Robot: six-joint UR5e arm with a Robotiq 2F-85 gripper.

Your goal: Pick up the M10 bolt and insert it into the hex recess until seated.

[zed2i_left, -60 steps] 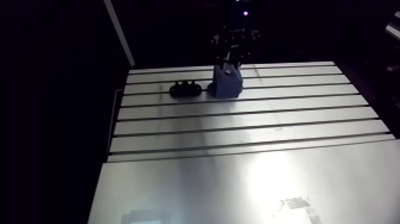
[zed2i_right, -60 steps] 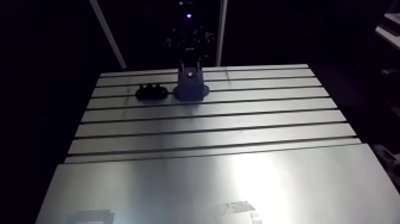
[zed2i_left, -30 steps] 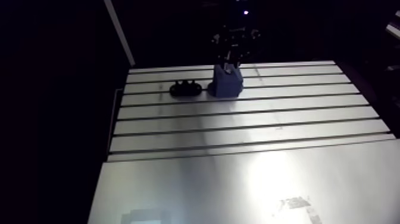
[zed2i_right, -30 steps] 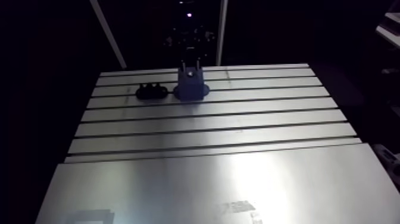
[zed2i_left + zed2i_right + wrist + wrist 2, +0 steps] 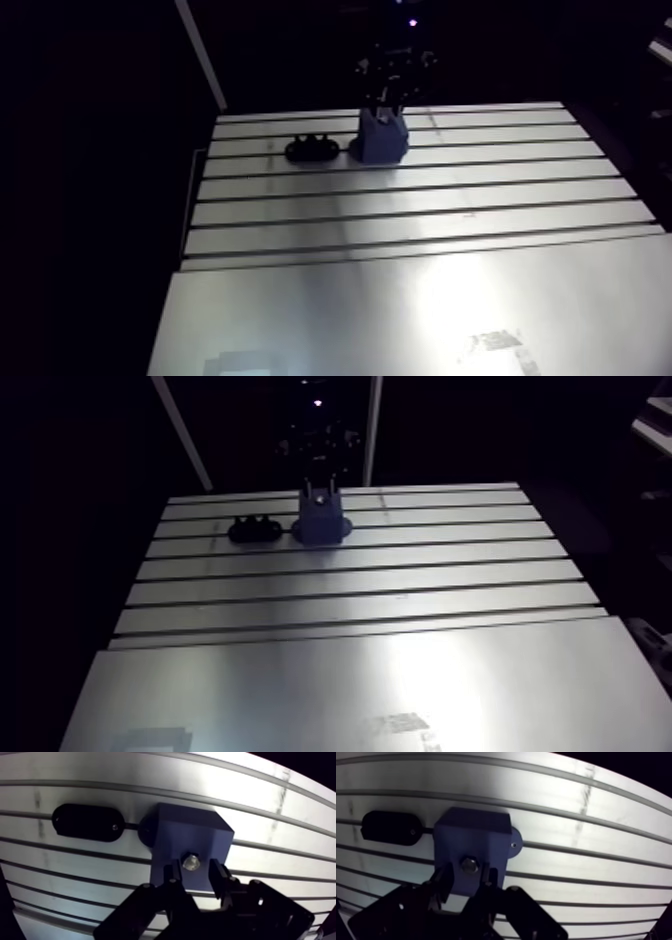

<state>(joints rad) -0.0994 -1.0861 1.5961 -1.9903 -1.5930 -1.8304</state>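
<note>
The M10 bolt (image 5: pixel 190 861) shows its silver hex head in the sloped face of the blue block (image 5: pixel 192 834), sitting in the recess there. My gripper (image 5: pixel 195 874) is right over that face, its two dark fingers (image 5: pixel 172 877) flanking the bolt head with a narrow gap on each side, so it is open. In the arm view the blue block (image 5: pixel 381 140) stands near the far edge of the slotted table (image 5: pixel 400 215), with the gripper (image 5: pixel 392 95) hanging just above it.
A black oval holder (image 5: pixel 87 822) lies on the table beside the block, a little apart from it; the arm view has the same holder (image 5: pixel 312 150) left of the block. Table slots run across under both. A smooth plate (image 5: pixel 420 310) covers the near part.
</note>
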